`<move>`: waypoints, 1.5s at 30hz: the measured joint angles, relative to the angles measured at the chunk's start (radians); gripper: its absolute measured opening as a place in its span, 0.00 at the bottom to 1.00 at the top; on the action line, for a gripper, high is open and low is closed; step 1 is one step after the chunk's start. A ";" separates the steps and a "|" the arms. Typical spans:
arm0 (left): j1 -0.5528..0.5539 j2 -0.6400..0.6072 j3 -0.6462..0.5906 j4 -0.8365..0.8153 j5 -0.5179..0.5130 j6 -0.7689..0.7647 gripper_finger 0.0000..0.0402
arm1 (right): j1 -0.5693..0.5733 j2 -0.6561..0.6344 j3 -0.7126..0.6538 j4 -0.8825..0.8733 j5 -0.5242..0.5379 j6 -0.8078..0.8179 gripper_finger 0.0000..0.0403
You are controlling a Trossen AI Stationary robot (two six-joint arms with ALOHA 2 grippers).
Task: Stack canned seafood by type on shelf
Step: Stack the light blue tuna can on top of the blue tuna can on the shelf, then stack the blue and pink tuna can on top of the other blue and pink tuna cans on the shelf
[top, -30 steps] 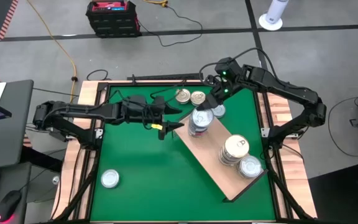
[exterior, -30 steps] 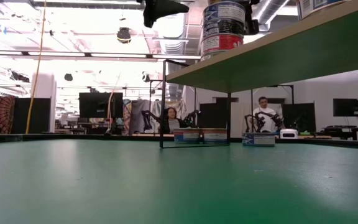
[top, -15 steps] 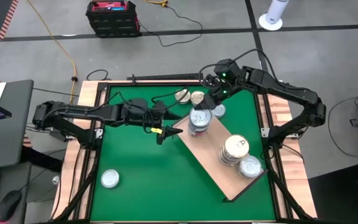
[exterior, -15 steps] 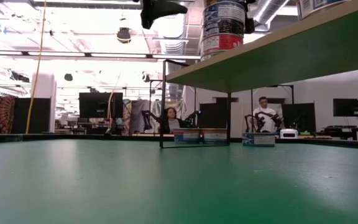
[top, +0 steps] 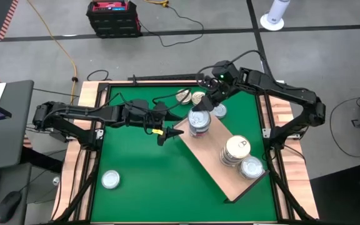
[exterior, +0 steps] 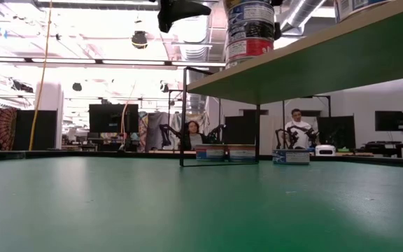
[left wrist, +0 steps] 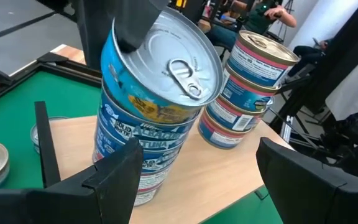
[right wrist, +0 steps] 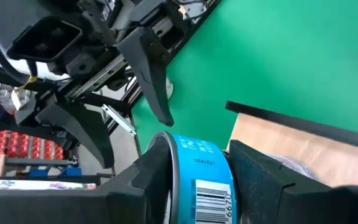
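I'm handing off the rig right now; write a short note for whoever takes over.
Right gripper: shut on a blue-label tin, tilted on top of the blue stack at the shelf's far end.
Left gripper: open, empty, beside that stack.
Done: blue stack, pink-label stack and a single tin on the shelf.
Left: seat the held tin; then shelve three tins behind the shelf and one at the mat's near left.
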 joint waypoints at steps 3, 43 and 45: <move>0.000 0.000 0.000 -0.002 0.008 -0.010 0.75 | -0.002 0.014 0.000 0.005 -0.025 -0.008 0.47; 0.465 0.104 -0.002 -0.242 0.185 -0.164 0.75 | -0.274 -0.088 0.064 -0.223 0.176 -0.374 0.63; 0.527 0.167 -0.002 -0.227 0.251 -0.209 0.75 | -0.274 -0.101 0.063 -0.229 0.211 -0.405 0.63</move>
